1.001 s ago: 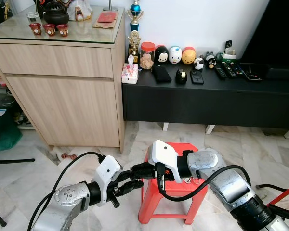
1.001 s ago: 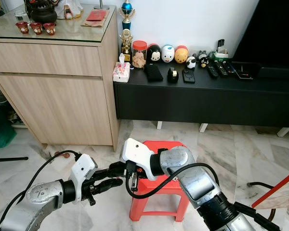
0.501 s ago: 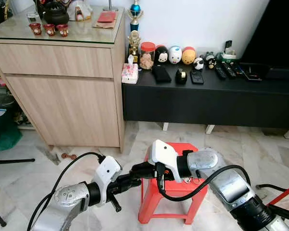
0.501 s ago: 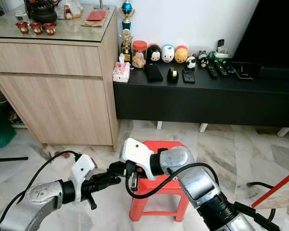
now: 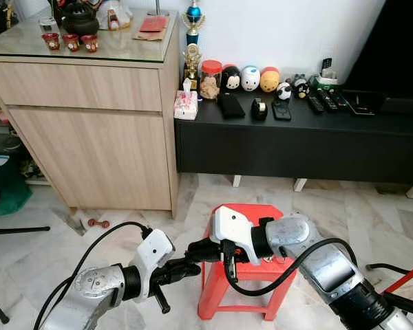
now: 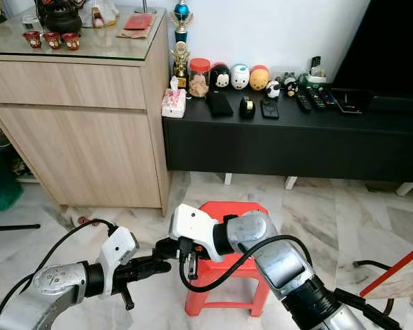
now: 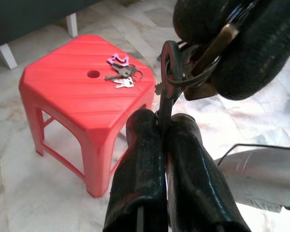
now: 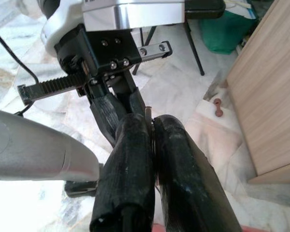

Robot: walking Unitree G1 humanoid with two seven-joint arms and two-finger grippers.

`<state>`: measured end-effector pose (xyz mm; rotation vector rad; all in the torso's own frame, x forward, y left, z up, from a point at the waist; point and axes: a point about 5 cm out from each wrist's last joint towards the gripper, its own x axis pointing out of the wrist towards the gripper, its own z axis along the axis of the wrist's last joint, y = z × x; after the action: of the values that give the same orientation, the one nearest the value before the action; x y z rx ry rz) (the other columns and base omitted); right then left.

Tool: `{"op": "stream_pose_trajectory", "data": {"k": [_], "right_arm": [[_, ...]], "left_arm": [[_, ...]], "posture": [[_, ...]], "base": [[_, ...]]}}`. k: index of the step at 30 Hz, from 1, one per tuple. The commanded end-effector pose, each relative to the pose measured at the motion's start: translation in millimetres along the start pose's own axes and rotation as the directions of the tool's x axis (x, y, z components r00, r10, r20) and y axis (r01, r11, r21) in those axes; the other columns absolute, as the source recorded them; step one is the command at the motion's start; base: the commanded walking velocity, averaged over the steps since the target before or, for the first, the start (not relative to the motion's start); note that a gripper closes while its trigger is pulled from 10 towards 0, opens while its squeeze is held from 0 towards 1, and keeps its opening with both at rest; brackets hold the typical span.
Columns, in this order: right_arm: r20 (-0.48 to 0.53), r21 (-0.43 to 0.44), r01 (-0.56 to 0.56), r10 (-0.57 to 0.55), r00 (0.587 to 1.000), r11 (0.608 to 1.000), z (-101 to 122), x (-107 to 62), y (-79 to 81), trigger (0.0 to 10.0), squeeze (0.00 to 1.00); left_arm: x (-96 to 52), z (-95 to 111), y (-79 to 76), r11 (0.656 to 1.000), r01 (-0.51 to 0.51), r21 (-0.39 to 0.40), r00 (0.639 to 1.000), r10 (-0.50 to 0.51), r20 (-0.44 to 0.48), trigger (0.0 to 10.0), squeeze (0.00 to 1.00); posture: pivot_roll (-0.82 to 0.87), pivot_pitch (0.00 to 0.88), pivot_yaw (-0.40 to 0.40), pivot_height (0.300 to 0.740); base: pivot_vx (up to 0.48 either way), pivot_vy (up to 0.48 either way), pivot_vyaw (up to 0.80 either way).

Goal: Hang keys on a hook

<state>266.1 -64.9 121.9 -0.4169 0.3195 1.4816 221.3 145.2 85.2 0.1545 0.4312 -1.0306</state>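
Keys [image 7: 203, 58] hang between the two grippers, just beside the red stool [image 5: 244, 271], at about 9 o'clock from it. The left gripper [image 7: 165, 126] is closed on the dark ring of the bunch, and the right gripper [image 8: 152, 126] pinches the same bunch from the opposite side. A second small set of keys [image 7: 120, 77] lies on the stool top. No hook can be seen. The step looks like a handover; next, one gripper should probably release, then the robot must find the hook.
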Motion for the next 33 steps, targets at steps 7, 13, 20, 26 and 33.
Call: {"op": "stream_pose_trajectory", "data": {"k": [7, 13, 20, 26, 33], "right_arm": [[-0.093, -0.014, 0.002, -0.003, 0.996, 1.0, -13.9, -13.7, -3.6, 10.0, 0.0], [-0.152, 0.004, 0.026, -0.025, 0.988, 1.0, -27.3, -25.3, -5.8, 10.0, 0.0], [-0.211, 0.009, 0.07, -0.066, 0.975, 0.998, -40.2, -35.7, -10.0, 10.0, 0.0], [-0.162, 0.013, 0.147, -0.143, 0.976, 0.989, -34.8, -33.5, -18.9, 10.0, 0.0], [-0.032, 0.105, 0.279, -0.277, 0.96, 0.955, -21.0, -25.2, -32.3, 10.0, 0.0]], "left_arm": [[-3.6, 0.0, -2.6, 0.997, 0.035, 0.068, 0.996, -0.029, -0.082, 0.0, 0.0], [-4.0, 1.1, -1.3, 0.997, 0.025, 0.071, 0.997, -0.019, -0.08, 0.0, 0.0], [-3.9, 2.4, -1.7, 0.996, 0.035, 0.08, 0.996, -0.028, -0.087, 0.0, 0.0], [-1.8, 3.0, -3.3, 0.996, 0.042, 0.078, 0.996, -0.035, -0.081, 0.0, 0.0], [3.9, 5.5, -6.7, 0.997, 0.044, 0.07, 0.998, -0.04, -0.055, 0.0, 0.0]], "posture": [[0.06, 0.0, -0.09, 0.74], [0.06, 0.0, -0.09, 0.74], [0.06, 0.0, -0.088, 0.74], [0.06, 0.0, -0.087, 0.74], [0.06, 0.0, -0.087, 0.74]], "base": [[0.0, 0.0, 0.0], [0.0, 0.0, 0.0], [0.0, 0.0, 0.0], [0.0, 0.0, 0.0], [0.0, 0.0, 0.0]]}}
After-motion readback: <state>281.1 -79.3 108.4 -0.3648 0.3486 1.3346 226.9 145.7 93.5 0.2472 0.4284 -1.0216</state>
